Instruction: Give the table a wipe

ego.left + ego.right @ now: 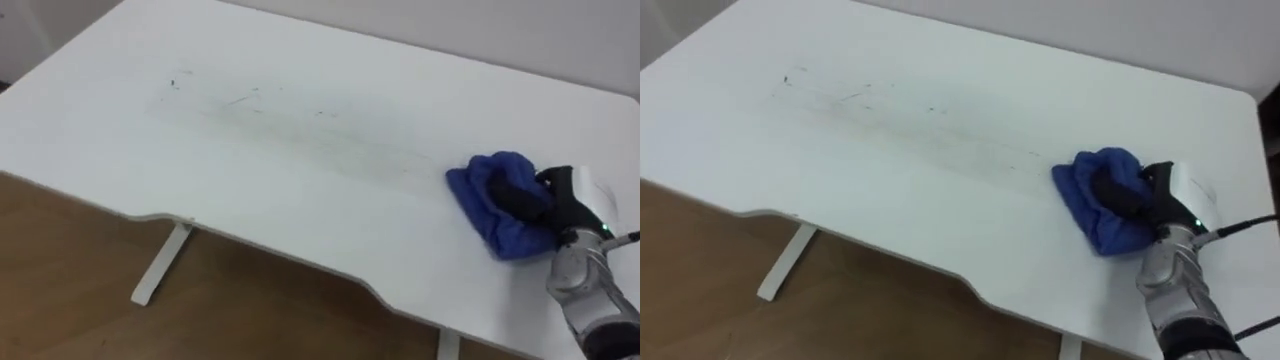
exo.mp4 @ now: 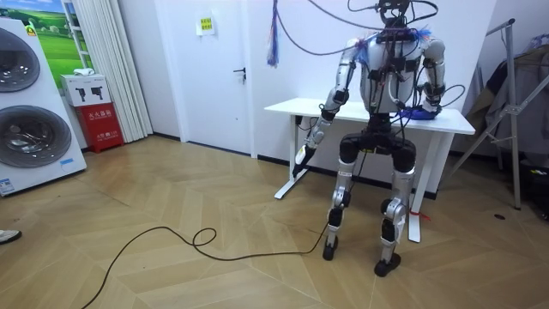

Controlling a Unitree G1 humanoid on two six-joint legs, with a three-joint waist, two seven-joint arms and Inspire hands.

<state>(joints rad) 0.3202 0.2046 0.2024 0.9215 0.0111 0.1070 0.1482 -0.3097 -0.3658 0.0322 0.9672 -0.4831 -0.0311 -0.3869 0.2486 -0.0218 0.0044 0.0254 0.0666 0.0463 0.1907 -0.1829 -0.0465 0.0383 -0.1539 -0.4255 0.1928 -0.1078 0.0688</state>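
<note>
Nearest the head camera, the robot's right hand (image 1: 570,200) is seen low at the right, its dark fingers (image 1: 515,195) curled into a crumpled blue cloth (image 1: 482,185), which is gripped and bunched around them. The cloth rests on the flat white bench (image 1: 300,210), its folds heaped over the fingers and its lower edge spread toward the near rim. Well to the left of the fingers, faint dark streaks (image 1: 250,100) are marked across the bench top. Below the near rim, a white bench foot (image 1: 160,265) is shown on brown wooden floor (image 1: 60,260). In the room view the robot is seen standing upright at the bench, and its left hand (image 2: 303,154) is held low by the bench's end at the room view's left. Two white washing machines (image 2: 30,112) and a white door (image 2: 219,69) are caught there too.
</note>
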